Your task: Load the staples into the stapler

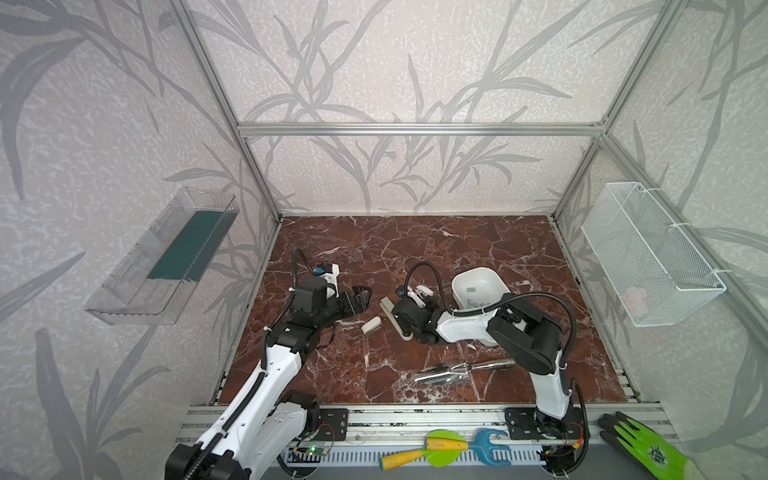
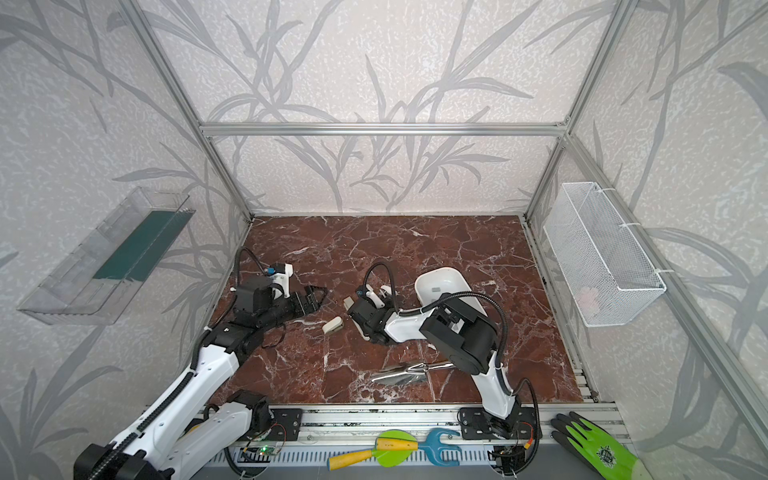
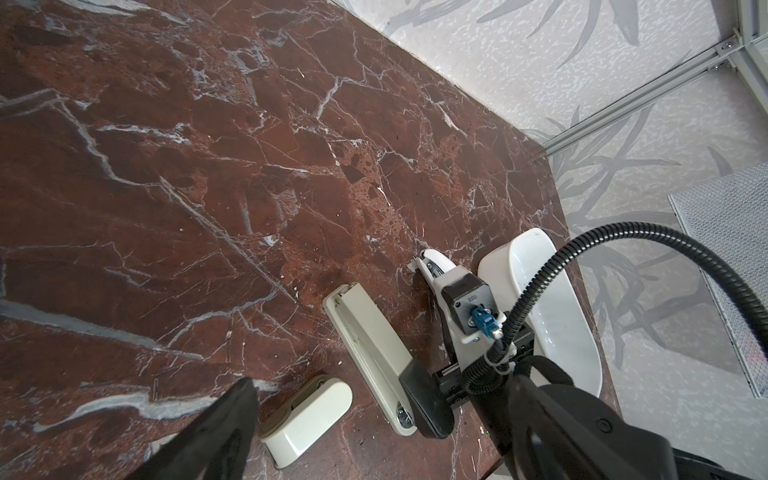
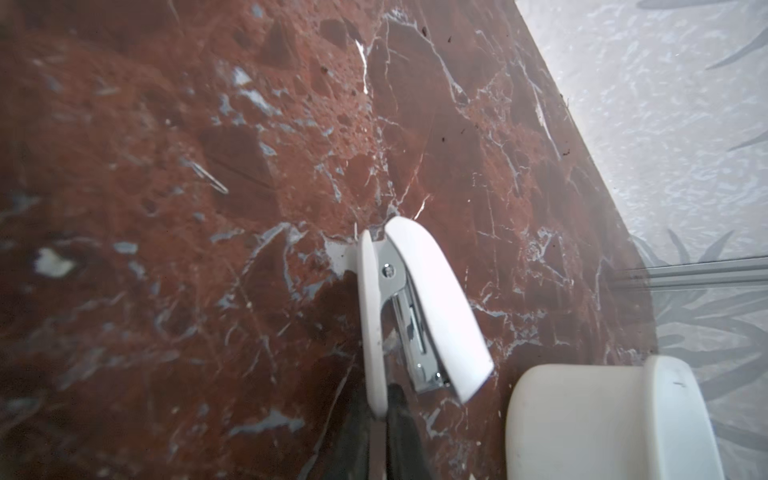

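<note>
A small white stapler stands on the marble beside the white bowl. Its top is spread away from its thin base, so the metal magazine shows. My right gripper is shut on the end of that base. In both top views the stapler lies just beyond the right wrist. Grey staples lie inside the bowl. My left gripper hangs open and empty to the left, above a beige stapler.
A long beige stapler and a short beige piece lie between the arms. Shiny metal tongs lie near the front. A wire basket hangs on the right wall and a clear tray on the left.
</note>
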Tool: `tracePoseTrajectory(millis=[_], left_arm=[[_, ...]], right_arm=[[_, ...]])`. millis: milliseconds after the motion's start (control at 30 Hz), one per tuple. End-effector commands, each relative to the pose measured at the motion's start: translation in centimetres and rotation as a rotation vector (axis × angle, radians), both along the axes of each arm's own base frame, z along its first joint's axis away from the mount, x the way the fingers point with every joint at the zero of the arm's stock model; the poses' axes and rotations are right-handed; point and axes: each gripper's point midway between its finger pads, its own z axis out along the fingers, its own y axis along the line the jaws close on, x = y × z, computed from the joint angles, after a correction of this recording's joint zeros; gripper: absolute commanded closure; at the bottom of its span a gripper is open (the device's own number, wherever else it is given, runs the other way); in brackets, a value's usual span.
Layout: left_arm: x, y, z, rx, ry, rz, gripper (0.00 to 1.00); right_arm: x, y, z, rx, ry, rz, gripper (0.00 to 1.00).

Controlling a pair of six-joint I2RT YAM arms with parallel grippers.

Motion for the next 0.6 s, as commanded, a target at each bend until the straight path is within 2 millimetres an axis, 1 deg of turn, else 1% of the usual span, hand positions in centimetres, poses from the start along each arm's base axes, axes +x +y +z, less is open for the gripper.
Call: tracePoseTrajectory(millis=[0, 133, 200, 300, 367, 433, 567], left_arm=[[0.3, -0.2, 1.7, 0.002, -0.056, -0.009, 0.05], [0.2, -0.1, 1.7, 0.004, -0.060, -0.010, 0.05], [0.1, 0.0, 1.8, 0.007, -0.065, -0.008, 0.05], [0.1, 0.0, 1.8, 0.006, -0.067, -0.007, 0.05], [0.1, -0.1, 2.0, 0.003, -0.069, -0.012, 0.05], [0.1, -0.2, 2.1, -0.001, -0.070, -0.012, 0.05], [-0.1, -0.3, 2.5, -0.009, -0.076, -0.019, 0.05]], right_arm=[[-0.6, -1.7, -2.3, -0.169, 0.067, -0.015, 0.90], [-0.2, -1.1, -2.9, -0.247, 0.099, 0.017, 0.92], [0.0, -0.9, -2.7, -0.294, 0.103, 0.030, 0.93], [0.2, -1.0, -2.6, -0.358, 0.118, 0.049, 0.93], [0.1, -1.1, -2.6, -0.402, 0.138, 0.063, 0.90], [0.3, -1.7, -2.3, -0.476, 0.130, 0.048, 0.88], [0.3, -2.9, -1.6, -0.588, 0.136, 0.019, 0.88]])
